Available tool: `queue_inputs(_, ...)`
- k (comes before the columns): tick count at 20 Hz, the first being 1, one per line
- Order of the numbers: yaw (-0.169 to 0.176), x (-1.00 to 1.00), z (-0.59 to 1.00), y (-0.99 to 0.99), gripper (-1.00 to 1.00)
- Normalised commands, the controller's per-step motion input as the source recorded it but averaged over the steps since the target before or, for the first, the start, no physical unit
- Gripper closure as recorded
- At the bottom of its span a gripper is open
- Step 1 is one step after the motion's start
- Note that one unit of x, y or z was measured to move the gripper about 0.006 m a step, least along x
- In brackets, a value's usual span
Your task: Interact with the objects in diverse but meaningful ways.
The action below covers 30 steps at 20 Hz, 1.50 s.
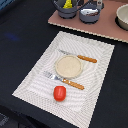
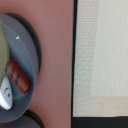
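Exterior view — one tomato (image 1: 59,92), two pots (image 1: 68,10).

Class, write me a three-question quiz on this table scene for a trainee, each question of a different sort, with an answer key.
1. True or false: the red tomato lies on the striped placemat.
2. Which lies nearer the tomato in the exterior view? A) the fork B) the knife C) the yellow item in the grey pot
3. Fill in: the round plate sits between the fork and the ____.

Key: 1 true; 2 A; 3 knife.
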Motion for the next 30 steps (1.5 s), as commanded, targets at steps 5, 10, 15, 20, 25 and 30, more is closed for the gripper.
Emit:
queue_inputs(5,-0.175,0.54,0.07,-0.46,-1.0)
queue_inputs(10,-0.238,0.49,0.09,-0.28,-1.0)
queue_inputs(15,-0.205,0.52,0.11,-0.36,-1.0)
queue_inputs(20,-0.153,0.55,0.13,-0.51,-1.0)
queue_inputs(25,-0.124,0.54,0.15,-0.58,-1.0)
queue_inputs(30,-0.057,0.39,0.0,-0.8,-1.0)
